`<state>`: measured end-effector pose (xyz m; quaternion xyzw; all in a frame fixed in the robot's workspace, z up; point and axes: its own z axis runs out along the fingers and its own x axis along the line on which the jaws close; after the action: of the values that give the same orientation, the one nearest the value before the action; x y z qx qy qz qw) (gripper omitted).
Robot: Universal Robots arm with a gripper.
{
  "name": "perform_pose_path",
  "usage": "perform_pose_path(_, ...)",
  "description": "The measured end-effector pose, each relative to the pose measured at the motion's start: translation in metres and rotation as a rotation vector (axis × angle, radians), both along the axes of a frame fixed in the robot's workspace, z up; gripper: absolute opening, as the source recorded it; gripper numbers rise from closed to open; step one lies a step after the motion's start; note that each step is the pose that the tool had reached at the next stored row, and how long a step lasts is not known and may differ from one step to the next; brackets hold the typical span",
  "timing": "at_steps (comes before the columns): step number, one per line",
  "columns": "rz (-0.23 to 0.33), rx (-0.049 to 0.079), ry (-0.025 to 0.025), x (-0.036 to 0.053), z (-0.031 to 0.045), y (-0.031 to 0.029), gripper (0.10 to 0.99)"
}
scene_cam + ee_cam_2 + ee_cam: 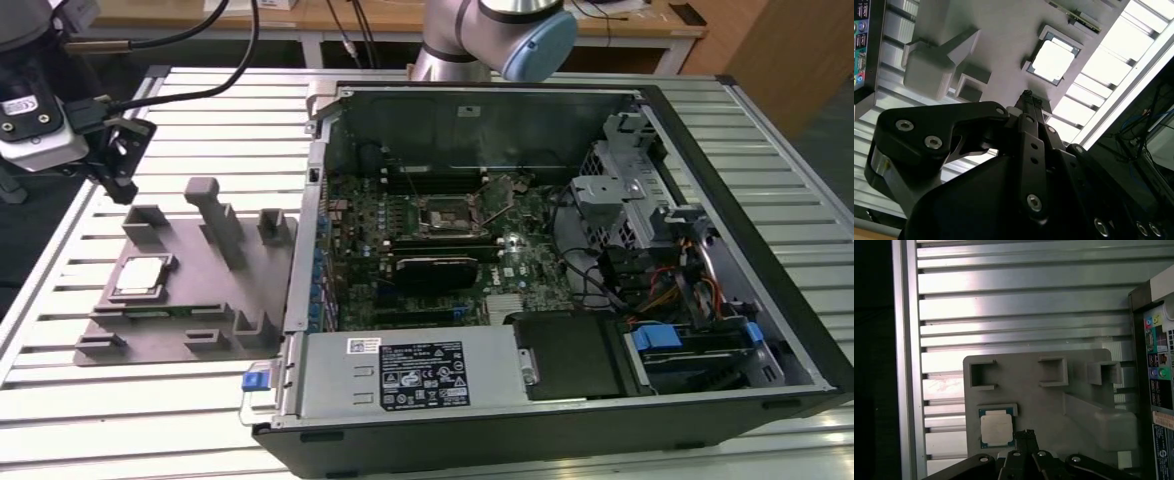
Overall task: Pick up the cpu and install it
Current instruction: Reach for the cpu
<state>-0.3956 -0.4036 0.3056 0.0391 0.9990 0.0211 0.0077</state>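
In the exterior view the cpu point(142, 277) lies flat, metal top up, in a shallow recess of the grey fixture plate point(174, 325). I think the recess keeps it in a known place for the pick. The plate stands on the slatted table point(80, 400), just beside the open computer case point(787, 330). In the second wrist view the gripper point(1029, 96) hangs over the plate near the cpu without touching it, its fingers drawn together and holding nothing. I judge the motherboard socket point(443, 215) to be empty.

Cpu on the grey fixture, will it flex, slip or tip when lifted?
Probably stiff: the cpu is a flat chip with a metal top. Likely light, since it looks thin. Its smooth, shiny lid may be slippery.
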Motion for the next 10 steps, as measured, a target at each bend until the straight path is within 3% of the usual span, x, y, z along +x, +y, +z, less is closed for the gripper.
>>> perform_pose_path(10,0.0,0.0,0.0002,-0.0025,0.002,-0.0001,0.106)
